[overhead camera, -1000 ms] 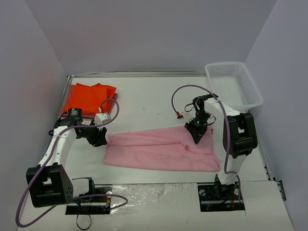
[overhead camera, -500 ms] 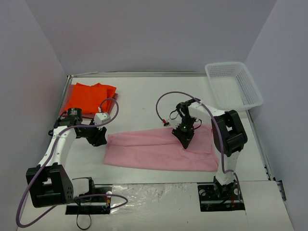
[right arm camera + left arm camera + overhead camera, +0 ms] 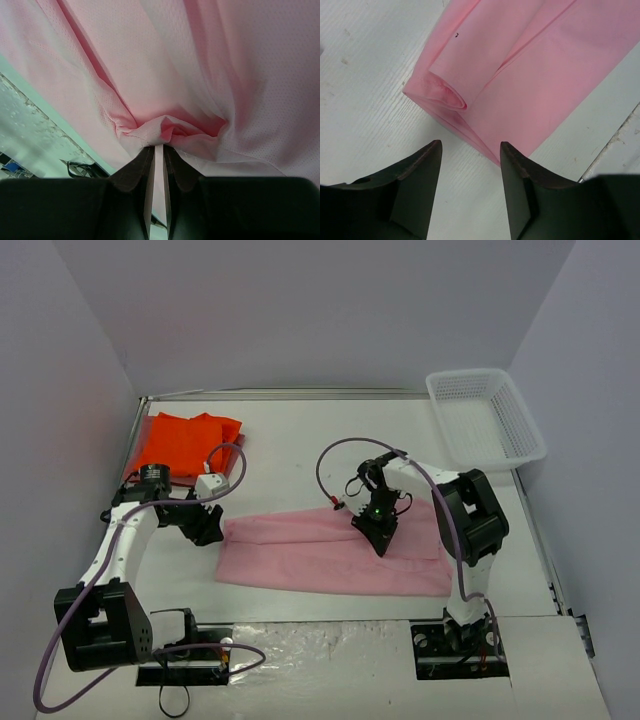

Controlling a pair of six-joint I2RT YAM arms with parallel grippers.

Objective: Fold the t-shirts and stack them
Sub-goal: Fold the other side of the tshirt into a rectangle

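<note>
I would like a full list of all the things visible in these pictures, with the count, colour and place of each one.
pink t-shirt: one, light pink, lying partly folded across the middle of the table
orange t-shirt: one seen, bright orange, far left corner
basket: one, white mesh, far right corner
table: one, white, under everything
left gripper: one, black, open, at the pink t-shirt's left end, holding nothing
right gripper: one, black, shut on a pinch of the pink t-shirt, right of middle

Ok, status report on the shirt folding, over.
Left gripper open, at edge of pink t-shirt. Right gripper shut on it, fold pinched. Orange t-shirt far left, nothing in the way.
</note>
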